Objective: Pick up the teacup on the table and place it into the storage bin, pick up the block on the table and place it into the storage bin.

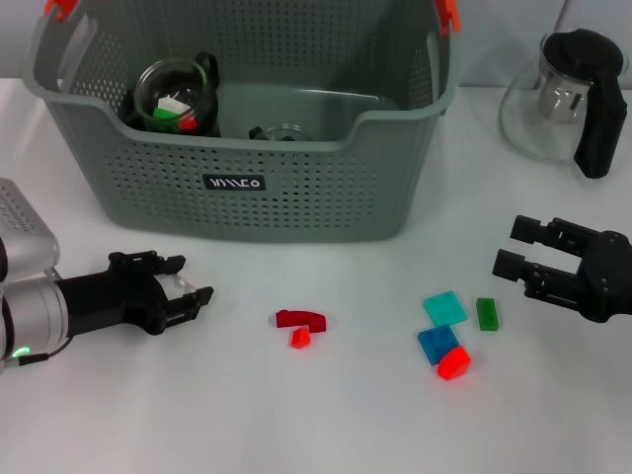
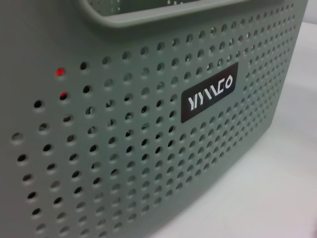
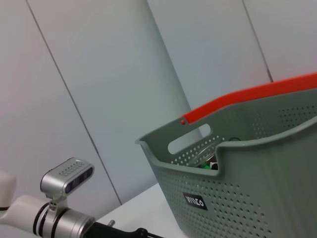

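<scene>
Grey-green perforated plastic storage bin (image 1: 296, 188) is seen at 12 o'clock on the white table (image 1: 296, 425), with a glass teacup (image 1: 176, 97) inside. Small coloured blocks (image 1: 446, 336) lie at 4 o'clock. The left gripper (image 1: 188, 281) is partly open with a clear object between its fingers, and the right gripper (image 1: 513, 247) is opened and empty.

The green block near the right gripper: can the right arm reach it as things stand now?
Probably yes. The green block lies on bare table just beside the open right gripper, with nothing between them.
</scene>
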Controlling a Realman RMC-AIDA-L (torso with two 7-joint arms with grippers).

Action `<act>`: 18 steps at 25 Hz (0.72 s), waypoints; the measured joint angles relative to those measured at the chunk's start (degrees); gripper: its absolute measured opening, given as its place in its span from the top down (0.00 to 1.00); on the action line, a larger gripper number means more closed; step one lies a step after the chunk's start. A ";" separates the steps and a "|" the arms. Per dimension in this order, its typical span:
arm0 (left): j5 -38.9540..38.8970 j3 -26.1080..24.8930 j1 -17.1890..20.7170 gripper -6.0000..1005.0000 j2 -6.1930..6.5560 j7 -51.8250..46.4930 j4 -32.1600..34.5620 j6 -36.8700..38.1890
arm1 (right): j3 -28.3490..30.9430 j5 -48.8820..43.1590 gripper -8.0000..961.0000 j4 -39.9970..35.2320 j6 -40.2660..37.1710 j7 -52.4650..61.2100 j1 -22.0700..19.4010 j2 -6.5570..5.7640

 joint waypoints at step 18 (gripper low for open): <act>-0.50 -4.40 0.92 0.58 2.11 -2.31 6.16 21.18 | 0.00 0.01 0.21 -0.24 -0.02 0.00 0.16 0.00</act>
